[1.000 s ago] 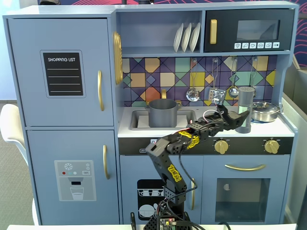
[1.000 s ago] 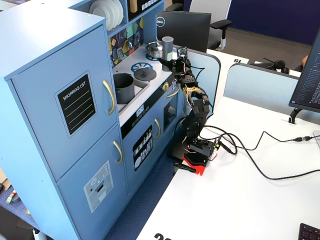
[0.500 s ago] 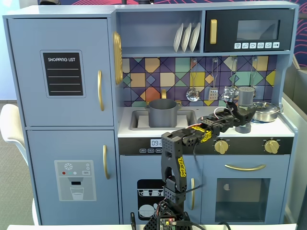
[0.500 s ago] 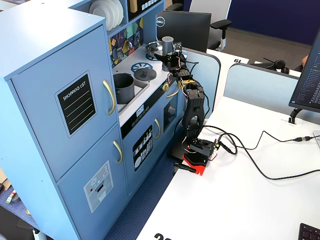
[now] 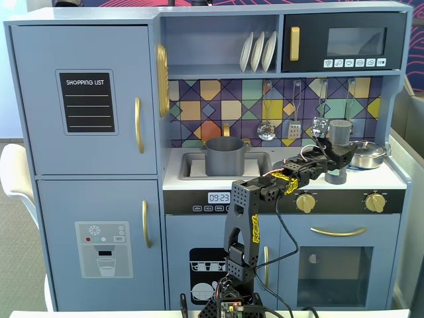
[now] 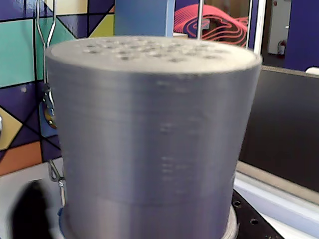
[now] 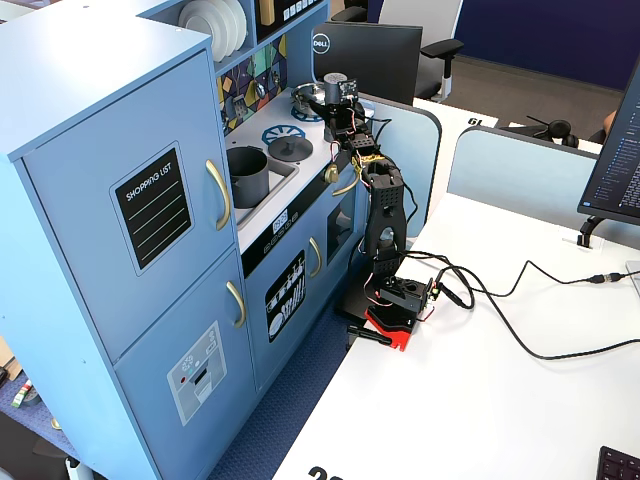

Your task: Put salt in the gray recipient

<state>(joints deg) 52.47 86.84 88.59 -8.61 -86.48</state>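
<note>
Fixed view, front of toy kitchen. Hand [image 5: 333, 158]: at the stove end of the surface, apparently clamped on the salt [image 5: 340, 132]; fingers hidden behind the shaker body, so the grip is judged, not seen outright. Salt: upright, long axis vertical, standing on the surface, perforated top uppermost. Wrist view: salt [image 6: 149, 144] fills the frame, holes in the cap visible, no tilt yet; dark gripper parts visible at lower left and lower right.

Gray recipient [image 5: 224, 156]: standing in the sink recess, mouth open and upward, well to the left of the salt in this view and lower than the shaker top. Key relation: recipient lies sideways-left from the hand, across the surface; a leftward carry followed by tipping the long axis over the open mouth judged necessary. Second fixed view: recipient [image 7: 246, 172] nearer the camera than the hand [image 7: 340, 100], with a flat gray lid [image 7: 291, 148] between them.

Near the salt: steel pan [image 5: 366, 155] just to its right, ladle [image 5: 266, 129] and spatula [image 5: 294, 128] hanging on the tiled wall behind. Risk judged: utensils and faucet along the carry path.

Surface [image 5: 252, 182]: pale counter, narrow. Room: office desk, cables, monitor beyond.
</note>
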